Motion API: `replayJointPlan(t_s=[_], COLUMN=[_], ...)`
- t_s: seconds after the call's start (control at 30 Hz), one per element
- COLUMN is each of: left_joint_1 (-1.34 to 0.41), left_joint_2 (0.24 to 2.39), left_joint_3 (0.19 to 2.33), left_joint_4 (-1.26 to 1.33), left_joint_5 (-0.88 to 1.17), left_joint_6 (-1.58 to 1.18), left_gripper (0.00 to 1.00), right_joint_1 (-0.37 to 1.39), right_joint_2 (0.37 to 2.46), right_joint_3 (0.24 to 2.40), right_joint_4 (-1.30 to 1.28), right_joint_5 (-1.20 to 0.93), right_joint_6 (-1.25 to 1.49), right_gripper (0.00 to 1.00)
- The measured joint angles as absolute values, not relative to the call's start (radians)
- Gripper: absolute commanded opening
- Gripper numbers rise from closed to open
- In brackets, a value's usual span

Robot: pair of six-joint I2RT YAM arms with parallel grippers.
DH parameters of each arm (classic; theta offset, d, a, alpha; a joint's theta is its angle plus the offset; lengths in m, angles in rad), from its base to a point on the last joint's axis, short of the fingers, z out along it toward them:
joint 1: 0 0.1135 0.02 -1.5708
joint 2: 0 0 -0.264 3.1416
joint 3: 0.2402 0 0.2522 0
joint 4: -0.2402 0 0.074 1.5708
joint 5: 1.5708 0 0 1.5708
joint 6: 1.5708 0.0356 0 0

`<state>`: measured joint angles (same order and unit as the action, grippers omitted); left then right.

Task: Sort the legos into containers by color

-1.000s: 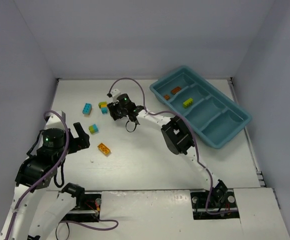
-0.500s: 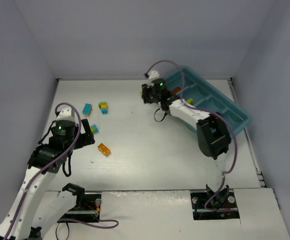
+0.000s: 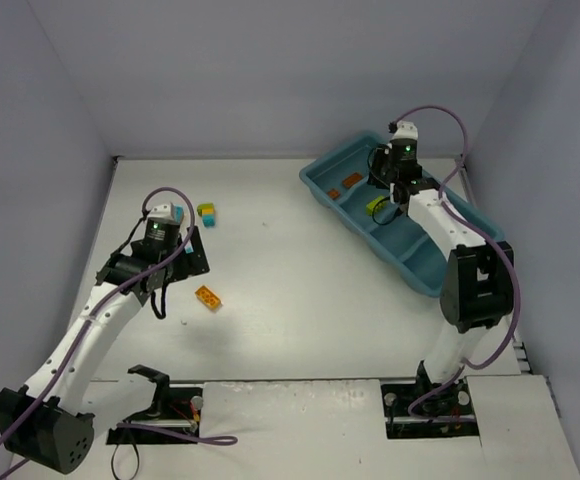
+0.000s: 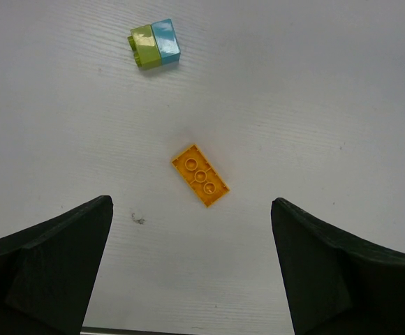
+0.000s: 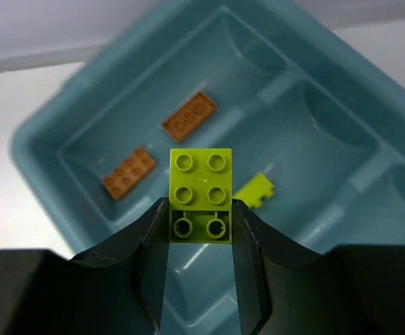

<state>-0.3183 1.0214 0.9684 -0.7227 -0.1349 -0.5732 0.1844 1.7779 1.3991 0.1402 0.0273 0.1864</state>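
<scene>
My right gripper (image 5: 201, 209) is shut on a lime green lego (image 5: 201, 183) and holds it above the teal tray (image 5: 42, 129), over the divider between the first two containers. Two brown-orange legos (image 5: 190, 116) (image 5: 128, 172) lie in the end container, and a lime piece (image 5: 253, 190) lies in the one beside it. In the top view that gripper (image 3: 383, 180) hangs over the tray (image 3: 470, 255). My left gripper (image 4: 192, 272) is open above the table. A yellow-orange lego (image 4: 200, 175) lies ahead of its fingers, and a lime-and-cyan stack (image 4: 155, 43) lies farther off.
In the top view a green-and-cyan stack (image 3: 207, 212) and a cyan brick (image 3: 180, 213), partly behind the left arm, lie on the white table, with the yellow-orange brick (image 3: 208, 297) nearer. Grey walls enclose the table on three sides.
My right arm swung from the bricks at centre-left across to the tray, and its jaws closed on the lime lego. My left arm reached forward toward the loose bricks, still open.
</scene>
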Motion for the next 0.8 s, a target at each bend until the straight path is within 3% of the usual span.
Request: replayJointPlan(t_s=[0.2,0.23,0.27,0.4,0.53,0.8], left_joint_1=[-0.318,-0.318,-0.318,-0.313,-0.284,-0.239], left_joint_2=[1.061,1.078,1.096,1.166,1.234,1.272], left_joint_3=[0.969,0.969,0.969,0.97,0.987,0.993], left_joint_4=[-0.693,-0.691,-0.691,-0.684,-0.672,-0.559], left_joint_5=[-0.136,-0.136,-0.137,-0.139,-0.139,-0.126], left_joint_6=[-0.566,-0.563,-0.56,-0.537,-0.499,-0.328], left_gripper=[0.89,0.89,0.89,0.89,0.89,0.89], right_joint_1=[0.133,0.128,0.121,0.11,0.11,0.11], right_joint_2=[1.848,1.863,1.878,1.929,1.94,1.922], right_joint_3=[1.41,1.414,1.419,1.458,1.495,1.537], right_joint_4=[0.079,0.076,0.07,0.041,0.029,0.012], right_joint_5=[0.05,0.051,0.052,0.044,0.025,-0.049], right_joint_6=[0.252,0.261,0.267,0.287,0.287,0.284], right_gripper=[0.1,0.16,0.27,0.42,0.47,0.49])
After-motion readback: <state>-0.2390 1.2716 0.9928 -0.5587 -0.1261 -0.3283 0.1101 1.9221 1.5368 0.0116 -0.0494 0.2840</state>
